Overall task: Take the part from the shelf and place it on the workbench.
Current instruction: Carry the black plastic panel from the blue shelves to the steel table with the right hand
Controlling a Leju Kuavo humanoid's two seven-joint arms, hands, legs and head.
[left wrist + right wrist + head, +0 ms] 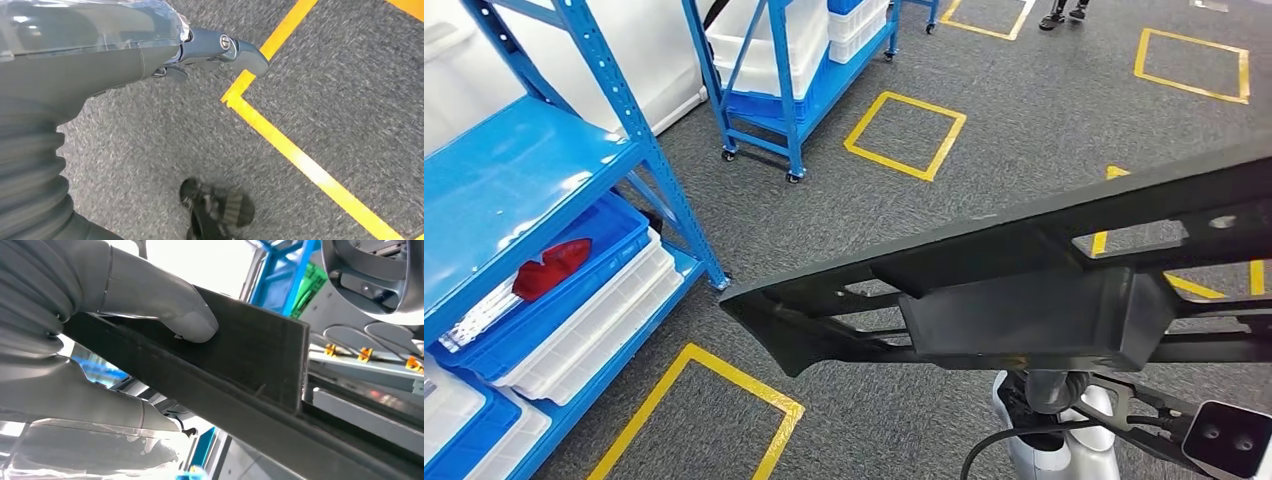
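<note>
A long black frame-like part (1024, 300) with a box section in its middle hangs across the head view above the grey carpet, clear of the shelf. In the right wrist view my right hand (100, 340) grips this part (250, 355), its thumb (190, 320) pressed on the flat face and the rest of the hand under the edge. My left hand (150, 50) hangs over the carpet holding nothing, with its fingers (240, 50) stretched out.
A blue shelf (524, 170) stands at the left with stacked blue and white bins, one holding a red part (551, 268). A wheeled blue rack (794, 90) stands further back. Yellow squares (904, 135) mark the floor. A person's feet (1064, 15) show at the far edge.
</note>
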